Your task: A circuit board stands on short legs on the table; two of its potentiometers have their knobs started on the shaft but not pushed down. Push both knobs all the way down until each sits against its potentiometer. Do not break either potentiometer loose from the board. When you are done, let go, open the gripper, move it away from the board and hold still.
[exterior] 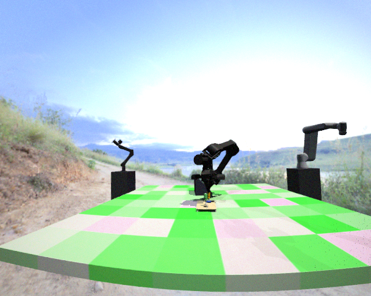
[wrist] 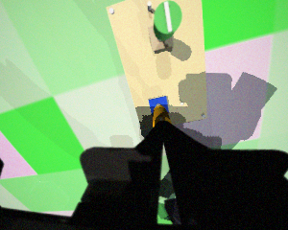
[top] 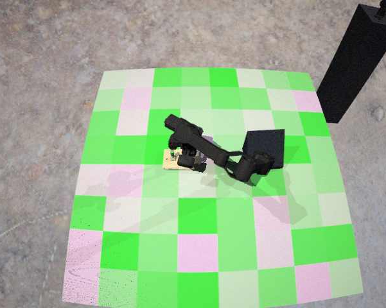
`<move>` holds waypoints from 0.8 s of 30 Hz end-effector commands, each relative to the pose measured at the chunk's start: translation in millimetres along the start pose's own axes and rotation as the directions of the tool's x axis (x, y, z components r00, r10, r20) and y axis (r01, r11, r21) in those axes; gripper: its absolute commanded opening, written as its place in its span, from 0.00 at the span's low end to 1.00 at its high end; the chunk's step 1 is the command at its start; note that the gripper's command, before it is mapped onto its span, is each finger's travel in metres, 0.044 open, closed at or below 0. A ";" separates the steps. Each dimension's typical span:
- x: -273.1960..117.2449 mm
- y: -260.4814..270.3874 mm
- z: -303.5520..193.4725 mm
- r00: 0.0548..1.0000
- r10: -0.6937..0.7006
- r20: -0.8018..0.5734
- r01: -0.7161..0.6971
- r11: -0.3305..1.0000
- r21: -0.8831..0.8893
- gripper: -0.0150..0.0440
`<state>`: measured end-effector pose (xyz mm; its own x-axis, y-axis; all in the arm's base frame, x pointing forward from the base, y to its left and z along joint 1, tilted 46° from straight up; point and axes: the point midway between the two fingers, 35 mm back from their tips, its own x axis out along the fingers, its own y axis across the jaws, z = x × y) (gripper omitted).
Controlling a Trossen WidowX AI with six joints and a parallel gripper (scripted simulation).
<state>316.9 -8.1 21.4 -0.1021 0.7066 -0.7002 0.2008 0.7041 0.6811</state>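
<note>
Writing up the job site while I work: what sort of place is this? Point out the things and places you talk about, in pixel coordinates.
Open country, by the look of it, perhaps a river or lake valley: a dirt path [exterior: 153, 178], a grassy bank [exterior: 16, 124] and hills [exterior: 357, 146] beyond the table [exterior: 191, 254].

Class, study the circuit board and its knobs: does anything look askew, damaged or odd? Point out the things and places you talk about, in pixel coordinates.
One thing: the green knob [top: 171, 153] [exterior: 205, 196] [wrist: 167, 19] stands well above the tan board [top: 170, 164] [exterior: 205, 208] [wrist: 156, 86], on a raised shaft, so it looks unseated. The orange knob [exterior: 208, 195] [wrist: 159, 115] is partly hidden; I cannot tell its seating. No breakage shows.
</note>
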 end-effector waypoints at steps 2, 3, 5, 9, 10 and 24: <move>4.4 1.3 0.7 1.000 0.001 -0.002 -0.001 1.000 -0.004 0.25; 4.4 1.3 0.7 1.000 0.001 -0.002 -0.001 1.000 -0.004 0.25; 4.4 1.3 0.7 1.000 0.001 -0.002 -0.001 1.000 -0.004 0.25; 4.6 1.3 0.7 1.000 0.001 -0.002 -0.001 1.000 -0.004 0.25; 5.0 1.3 0.7 1.000 0.001 -0.002 -0.001 1.000 -0.004 0.25; 8.2 1.3 0.7 1.000 0.001 -0.002 -0.001 1.000 -0.004 0.25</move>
<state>316.2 -7.2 20.1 -0.0953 0.7055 -0.7022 0.2041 0.7043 0.6799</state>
